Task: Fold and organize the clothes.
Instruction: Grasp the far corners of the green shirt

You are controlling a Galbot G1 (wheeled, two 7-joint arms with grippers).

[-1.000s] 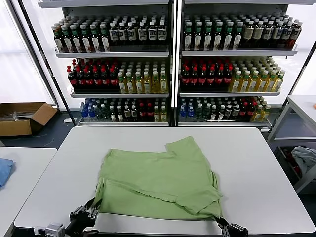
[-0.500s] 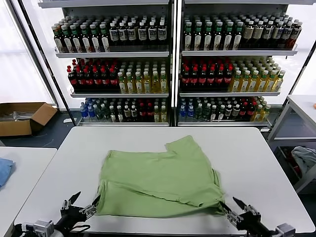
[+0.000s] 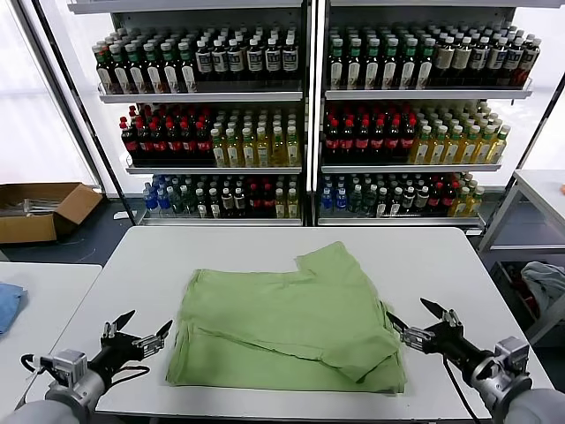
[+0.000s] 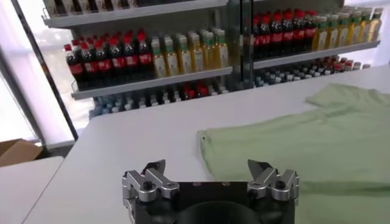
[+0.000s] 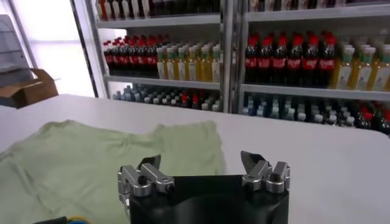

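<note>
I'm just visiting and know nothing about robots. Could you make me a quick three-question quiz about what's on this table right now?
1. True or false: the left gripper is clamped on the green polo shirt.
2. Where does the right gripper sit? A) on top of the shirt B) beside the shirt's right edge, open C) off at the shelves
3. Fill in: the shirt lies partly ____ on the white table, one sleeve poking toward the shelves.

Key: 1 false, it is open and beside the shirt; 2 B; 3 folded.
</note>
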